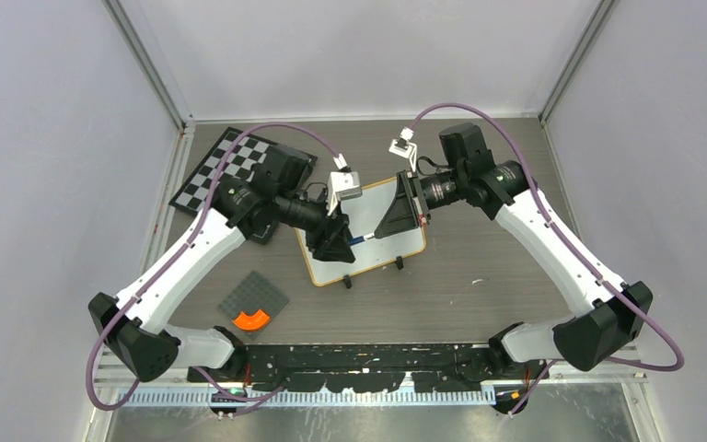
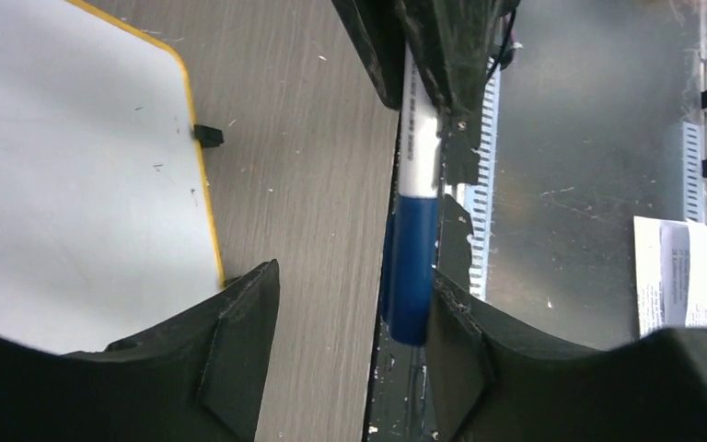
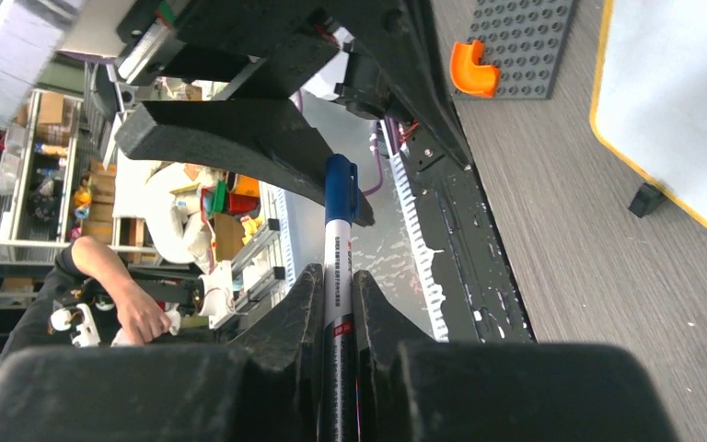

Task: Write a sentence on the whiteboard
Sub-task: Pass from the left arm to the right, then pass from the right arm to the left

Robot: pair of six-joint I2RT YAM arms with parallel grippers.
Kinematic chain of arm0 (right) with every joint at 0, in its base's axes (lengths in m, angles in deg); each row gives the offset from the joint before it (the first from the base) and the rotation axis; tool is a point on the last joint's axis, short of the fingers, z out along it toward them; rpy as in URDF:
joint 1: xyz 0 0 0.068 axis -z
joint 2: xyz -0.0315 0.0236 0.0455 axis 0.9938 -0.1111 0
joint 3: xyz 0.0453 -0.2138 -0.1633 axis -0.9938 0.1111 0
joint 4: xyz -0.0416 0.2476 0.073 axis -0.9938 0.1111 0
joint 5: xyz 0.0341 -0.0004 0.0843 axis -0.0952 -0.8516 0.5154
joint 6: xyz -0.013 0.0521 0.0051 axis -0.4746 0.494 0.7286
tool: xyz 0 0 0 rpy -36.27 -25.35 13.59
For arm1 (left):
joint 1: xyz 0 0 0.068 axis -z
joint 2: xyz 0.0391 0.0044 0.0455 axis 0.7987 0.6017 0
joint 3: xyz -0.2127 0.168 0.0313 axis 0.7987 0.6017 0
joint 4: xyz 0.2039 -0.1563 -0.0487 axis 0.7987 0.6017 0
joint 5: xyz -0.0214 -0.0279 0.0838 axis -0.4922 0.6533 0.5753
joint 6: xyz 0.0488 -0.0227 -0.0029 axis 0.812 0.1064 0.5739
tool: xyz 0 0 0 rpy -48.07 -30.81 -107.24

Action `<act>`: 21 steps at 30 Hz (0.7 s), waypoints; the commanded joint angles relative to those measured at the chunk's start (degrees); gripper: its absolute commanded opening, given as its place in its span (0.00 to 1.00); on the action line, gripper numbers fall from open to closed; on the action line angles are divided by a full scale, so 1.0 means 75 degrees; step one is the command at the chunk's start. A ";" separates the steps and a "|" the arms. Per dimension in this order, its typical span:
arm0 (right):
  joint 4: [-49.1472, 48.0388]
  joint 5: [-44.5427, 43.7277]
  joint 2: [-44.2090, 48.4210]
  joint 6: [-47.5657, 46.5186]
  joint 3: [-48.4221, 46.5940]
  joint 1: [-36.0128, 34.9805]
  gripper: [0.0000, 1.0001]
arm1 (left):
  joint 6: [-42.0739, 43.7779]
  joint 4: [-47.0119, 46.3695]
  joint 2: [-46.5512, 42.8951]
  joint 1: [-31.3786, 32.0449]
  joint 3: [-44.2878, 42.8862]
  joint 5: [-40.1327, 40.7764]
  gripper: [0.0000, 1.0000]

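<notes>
Grey wood-grain table (image 1: 479, 276) — whiteboard (image 1: 382, 256), chessboard (image 1: 216, 166), grey studded plate (image 1: 250, 296)

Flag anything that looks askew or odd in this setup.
The whiteboard lies rotated, not square to the table. The marker, clamped in the right gripper, has its blue cap on, with the left gripper open around it. No spill shows, but the black strip along the table's front edge is torn.

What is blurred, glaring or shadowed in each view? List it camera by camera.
Top external: evenly lit and sharp, with no hot spot on the whiteboard. Left wrist: the left gripper has blurred dark fingers, while the marker and its blue cap look sharper. Right wrist: the marker's lettering is resolved, and the shiny plate behind it glares.
</notes>
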 commanded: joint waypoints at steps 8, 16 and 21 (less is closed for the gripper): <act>-0.0892 -0.0320 0.0391 0.1006 0.0412 0.0260 0.00 | 0.0042 -0.0579 -0.0584 0.0008 -0.0296 0.0615 0.51; -0.1165 -0.0358 0.0436 0.1241 0.0593 0.0130 0.00 | 0.0158 -0.0600 -0.0291 0.0351 -0.0529 0.0529 0.52; -0.1183 -0.0229 0.0475 0.1262 0.0642 0.0077 0.00 | 0.0283 -0.0618 -0.0182 0.0401 -0.0523 0.1010 0.42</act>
